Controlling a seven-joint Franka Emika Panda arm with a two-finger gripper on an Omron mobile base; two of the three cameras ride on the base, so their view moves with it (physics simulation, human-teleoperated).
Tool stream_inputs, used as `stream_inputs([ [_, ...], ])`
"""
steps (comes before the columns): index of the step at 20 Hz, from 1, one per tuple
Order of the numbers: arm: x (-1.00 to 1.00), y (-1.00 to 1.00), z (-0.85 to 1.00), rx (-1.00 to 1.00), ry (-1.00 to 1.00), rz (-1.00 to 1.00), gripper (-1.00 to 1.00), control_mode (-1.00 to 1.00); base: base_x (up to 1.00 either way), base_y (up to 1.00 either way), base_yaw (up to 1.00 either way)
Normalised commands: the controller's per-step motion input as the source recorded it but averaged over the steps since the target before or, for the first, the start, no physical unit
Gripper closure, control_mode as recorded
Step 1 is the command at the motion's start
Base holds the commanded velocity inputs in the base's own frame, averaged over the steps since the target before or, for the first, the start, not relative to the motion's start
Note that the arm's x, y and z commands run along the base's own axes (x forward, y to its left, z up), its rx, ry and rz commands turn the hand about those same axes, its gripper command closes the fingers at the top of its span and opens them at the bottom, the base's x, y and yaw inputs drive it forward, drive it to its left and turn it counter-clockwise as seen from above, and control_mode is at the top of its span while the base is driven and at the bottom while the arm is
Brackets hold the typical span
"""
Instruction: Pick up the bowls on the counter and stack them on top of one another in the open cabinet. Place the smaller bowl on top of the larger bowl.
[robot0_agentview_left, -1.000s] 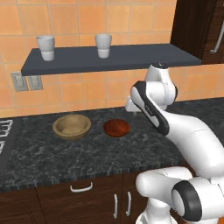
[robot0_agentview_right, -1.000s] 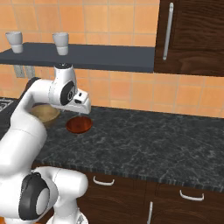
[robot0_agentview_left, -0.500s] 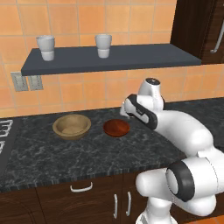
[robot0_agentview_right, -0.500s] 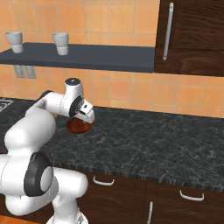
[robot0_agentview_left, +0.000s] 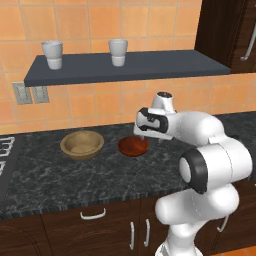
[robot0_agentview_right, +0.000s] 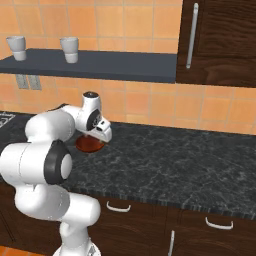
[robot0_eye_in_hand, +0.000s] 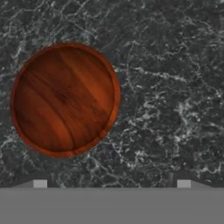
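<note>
The smaller bowl (robot0_agentview_left: 132, 146) (robot0_agentview_right: 89, 144) (robot0_eye_in_hand: 64, 99), glossy reddish-brown, rests upright on the black counter (robot0_agentview_left: 100, 175) (robot0_eye_in_hand: 175, 87). To its left stands the larger bowl (robot0_agentview_left: 82, 144), tan and empty. My gripper (robot0_agentview_left: 142, 136) (robot0_agentview_right: 104, 132) (robot0_eye_in_hand: 112, 183) hangs just above the counter at the small bowl's right rim, pointing down. It is open, its fingertips (robot0_eye_in_hand: 40, 183) far apart with nothing between them. In the hand view the small bowl lies ahead and to the left of the gap. The open cabinet (robot0_agentview_left: 125, 67) (robot0_agentview_right: 100, 64) runs along the wall above.
Two white cups (robot0_agentview_left: 52, 54) (robot0_agentview_left: 118, 51) stand on the shelf's left half; its right half is bare. A dark wood cabinet (robot0_agentview_right: 220, 40) closes off the shelf's right end. A wall outlet (robot0_agentview_left: 31, 93) and a stove edge (robot0_agentview_left: 6, 150) lie at the far left.
The arm has folded down and the hand has dropped and shifted left, from above the counter to just over the small bowl's right rim. Both bowls stay put.
</note>
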Motion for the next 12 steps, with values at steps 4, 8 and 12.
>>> stream_inputs([
  [4,0.19,0.04,-0.51,0.0,0.15,0.0,-1.0,-1.0,0.0,0.0,0.0],
  [8,0.39,0.08,-0.5,0.0,0.06,0.0,-1.0,-1.0,0.0,0.0,0.0],
  [12,0.38,0.06,-0.45,0.0,0.01,0.0,-1.0,-1.0,0.0,0.0,0.0],
])
